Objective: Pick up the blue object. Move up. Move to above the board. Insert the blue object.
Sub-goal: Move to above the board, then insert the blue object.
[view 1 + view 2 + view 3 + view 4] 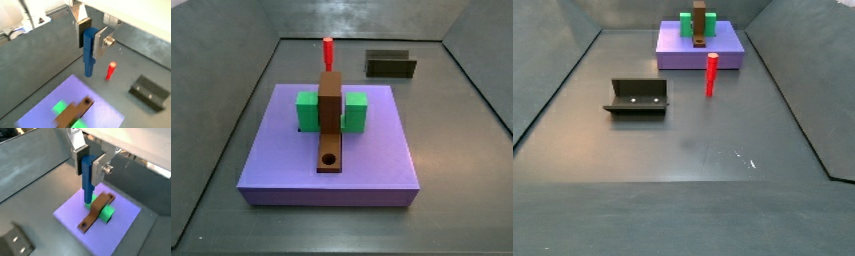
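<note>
Gripper [89,162] hangs over the slab [123,223], plates clamped on a blue bar [87,184] whose tip is near the board [97,210]. The peg [710,75], showing red, stands upright on the floor, upper centre in a side view, just beside the slab and apart from the gripper. One peg, one board, two green blocks [307,110], one fixture [637,97].

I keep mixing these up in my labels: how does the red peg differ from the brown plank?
The red peg stands upright on the grey floor; the brown plank lies on the purple slab, between green blocks. The peg is plain and narrower; the plank has a round hole near one end. Both are long and slim. Neither is in the gripper, which in both wrist views has a blue bar between its fingers.
</note>
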You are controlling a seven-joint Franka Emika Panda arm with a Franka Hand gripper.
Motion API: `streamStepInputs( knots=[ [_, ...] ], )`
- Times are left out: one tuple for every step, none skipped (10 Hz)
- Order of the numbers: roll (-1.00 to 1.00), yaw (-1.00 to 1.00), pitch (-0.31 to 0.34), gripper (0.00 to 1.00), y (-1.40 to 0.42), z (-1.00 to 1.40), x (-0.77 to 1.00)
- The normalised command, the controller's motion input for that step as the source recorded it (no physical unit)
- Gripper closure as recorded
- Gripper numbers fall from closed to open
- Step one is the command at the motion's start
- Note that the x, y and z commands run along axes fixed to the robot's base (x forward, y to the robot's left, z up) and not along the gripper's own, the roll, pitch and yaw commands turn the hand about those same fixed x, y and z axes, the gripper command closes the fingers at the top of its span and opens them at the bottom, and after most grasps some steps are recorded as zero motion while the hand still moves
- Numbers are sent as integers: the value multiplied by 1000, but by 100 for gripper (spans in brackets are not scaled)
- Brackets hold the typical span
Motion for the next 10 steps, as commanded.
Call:
streamStepInputs(
  knots=[
    [36,7,154,100,-593,125,204],
    [34,7,108,100,-292,68,116],
    [44,9,75,100,-196,52,70],
    [-11,0,0,100,-31,0,0],
    [-43,0,0,100,0,-26,0],
    [0,114,-100,100,-506,-189,-80],
    [121,0,-17,100,-1000,-600,-43],
    [163,0,-16,100,-1000,-640,0],
    [244,0,0,100,-1000,-640,74],
    [283,0,70,100,-840,-597,289]
  ],
)
